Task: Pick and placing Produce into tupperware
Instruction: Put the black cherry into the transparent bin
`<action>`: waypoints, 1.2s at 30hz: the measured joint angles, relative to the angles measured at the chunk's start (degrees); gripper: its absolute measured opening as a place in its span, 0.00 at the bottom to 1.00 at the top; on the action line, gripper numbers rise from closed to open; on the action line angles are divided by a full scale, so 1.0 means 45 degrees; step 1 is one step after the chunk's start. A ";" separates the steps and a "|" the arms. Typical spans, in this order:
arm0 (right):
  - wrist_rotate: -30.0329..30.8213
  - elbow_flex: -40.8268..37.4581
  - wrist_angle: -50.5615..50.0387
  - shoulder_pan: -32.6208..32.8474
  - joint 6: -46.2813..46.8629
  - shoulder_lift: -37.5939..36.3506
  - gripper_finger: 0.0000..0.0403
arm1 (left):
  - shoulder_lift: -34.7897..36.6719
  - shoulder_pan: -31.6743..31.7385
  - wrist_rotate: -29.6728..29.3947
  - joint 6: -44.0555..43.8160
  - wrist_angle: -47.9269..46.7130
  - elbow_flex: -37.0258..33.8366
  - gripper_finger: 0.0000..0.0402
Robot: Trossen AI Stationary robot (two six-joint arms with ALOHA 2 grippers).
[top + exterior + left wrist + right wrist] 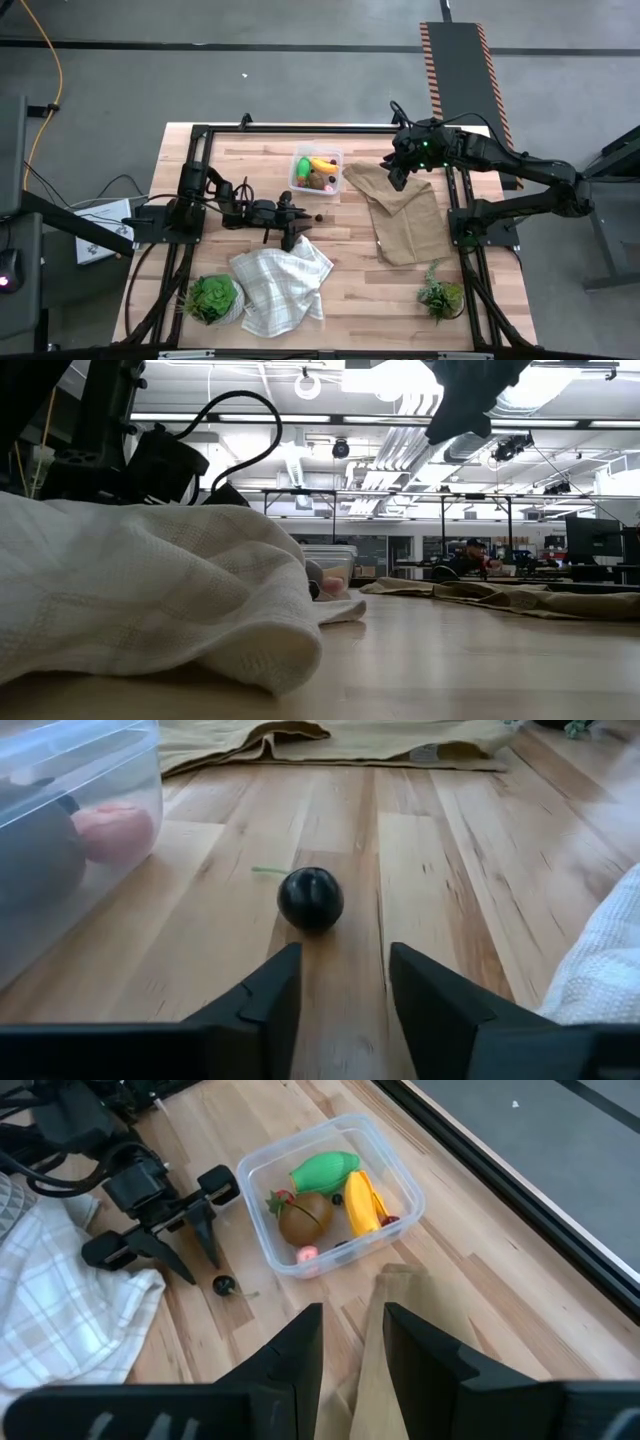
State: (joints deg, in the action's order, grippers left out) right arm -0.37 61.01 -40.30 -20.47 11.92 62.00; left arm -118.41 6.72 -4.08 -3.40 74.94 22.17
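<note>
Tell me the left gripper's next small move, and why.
Probably ease the left gripper forward until its open fingers straddle the dark berry, then close. The berry lies on the table just ahead of the fingertips, outside the tupperware, and nothing is held.

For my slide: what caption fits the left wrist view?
Left gripper, fingers open, faces a dark berry on the table beside the tupperware.

Bare wood around berry [310, 898] — tupperware [70, 840] beside.

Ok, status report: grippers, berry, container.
Left gripper open, low, lined up on dark berry, not touching. Right gripper empty, hovering over tan cloth. Tupperware holds the other produce. Path clear.
</note>
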 joint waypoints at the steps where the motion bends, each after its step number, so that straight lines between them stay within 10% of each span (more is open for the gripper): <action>1: -0.0002 0.0000 -0.0045 0.0000 0.0000 0.0000 0.25 | 0.0000 0.0000 0.0000 -0.0016 0.0004 0.0000 0.37; 14: 0.0000 0.0000 -0.0187 0.0000 -0.0045 0.0000 0.25 | 0.0000 0.0000 -0.0555 -0.0348 -0.0080 0.0058 0.66; 36: 0.0328 -0.0005 -0.0285 0.0568 -0.0093 0.0000 0.25 | 0.0005 0.0015 -0.0976 -0.0300 -0.1299 0.0963 0.55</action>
State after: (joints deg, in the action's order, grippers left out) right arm 1.11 60.99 -41.58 -17.91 11.51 62.00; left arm -118.39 6.79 -8.47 -4.75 69.10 26.51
